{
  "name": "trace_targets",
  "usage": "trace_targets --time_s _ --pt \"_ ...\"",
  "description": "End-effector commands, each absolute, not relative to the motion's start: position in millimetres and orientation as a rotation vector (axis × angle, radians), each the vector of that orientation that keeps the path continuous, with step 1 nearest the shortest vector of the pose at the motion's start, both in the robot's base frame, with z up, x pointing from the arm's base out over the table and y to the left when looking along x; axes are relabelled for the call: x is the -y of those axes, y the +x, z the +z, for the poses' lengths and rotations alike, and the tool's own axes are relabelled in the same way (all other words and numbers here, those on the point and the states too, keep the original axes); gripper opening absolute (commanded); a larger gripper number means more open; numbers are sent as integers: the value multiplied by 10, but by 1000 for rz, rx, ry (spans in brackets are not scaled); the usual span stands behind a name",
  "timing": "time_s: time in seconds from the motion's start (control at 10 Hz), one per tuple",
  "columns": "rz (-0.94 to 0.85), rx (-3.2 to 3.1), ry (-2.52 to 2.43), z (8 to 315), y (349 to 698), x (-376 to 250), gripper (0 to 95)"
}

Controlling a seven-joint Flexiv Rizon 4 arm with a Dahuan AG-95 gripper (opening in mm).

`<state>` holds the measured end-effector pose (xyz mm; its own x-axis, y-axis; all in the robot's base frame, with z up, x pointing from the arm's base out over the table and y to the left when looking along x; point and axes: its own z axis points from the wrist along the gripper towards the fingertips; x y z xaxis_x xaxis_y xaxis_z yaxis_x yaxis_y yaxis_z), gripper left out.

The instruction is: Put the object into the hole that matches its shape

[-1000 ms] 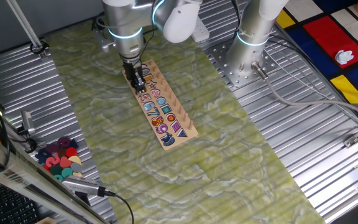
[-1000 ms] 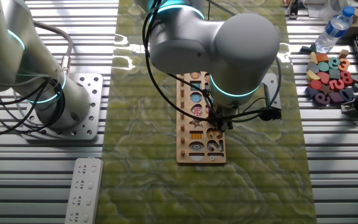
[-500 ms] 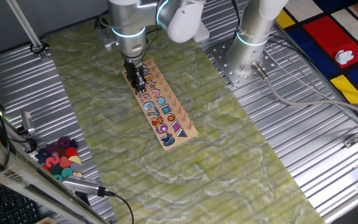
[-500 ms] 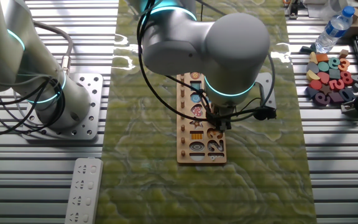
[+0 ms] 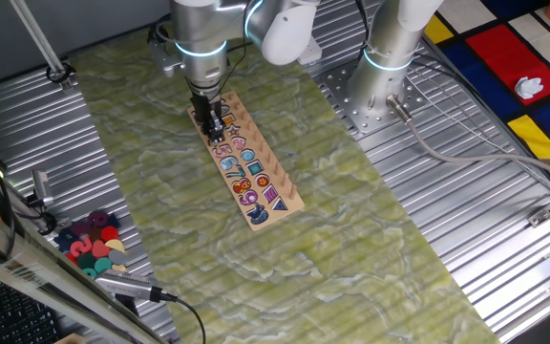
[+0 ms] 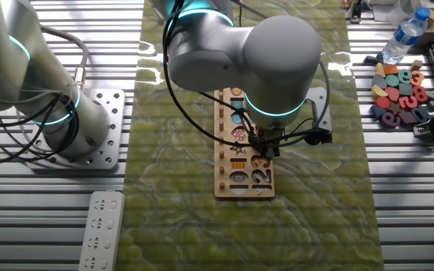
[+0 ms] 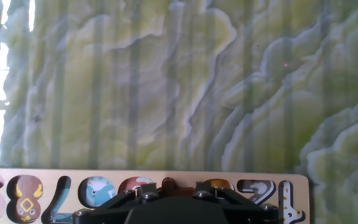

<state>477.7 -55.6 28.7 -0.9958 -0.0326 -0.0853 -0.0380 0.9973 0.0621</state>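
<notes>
Over the far end of the wooden puzzle board [image 5: 244,160] the claw [image 5: 215,125] hangs low, its dark fingers pointing straight down at the board's number row. From the other fixed view, the claw [image 6: 266,147] sits just under the arm's big grey wrist, above the cut-out digits at the board's [image 6: 243,143] 6 o'clock end. Its fingers are apart: both fixed views show only a dark cluster, but the hand view shows the two separate fingertips and the black housing of the claw [image 7: 174,208] along the bottom edge.

Right above that housing in the hand view, a small dark red-brown object [image 7: 168,184] peeks out at 12 o'clock from the claw, lying on the board's [image 7: 303,186] row of numbers between a teal-filled digit and an orange-tinted one. Only its top edge is visible, so it is unclear whether it is seated in a hole or gripped.

The board lies on a green marbled mat [image 5: 285,239] spread over the ribbed metal table [image 5: 504,239]. A heap of loose coloured pieces [image 5: 92,244] rests well apart at the mat's 8 o'clock side in the first fixed view.
</notes>
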Motion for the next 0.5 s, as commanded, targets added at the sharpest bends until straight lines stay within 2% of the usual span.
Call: trace_targets --time_s 0.1,0.5 --pt "102 -3057 -47 278 4783 552 0" --pt "101 -3066 -46 287 4770 548 0"
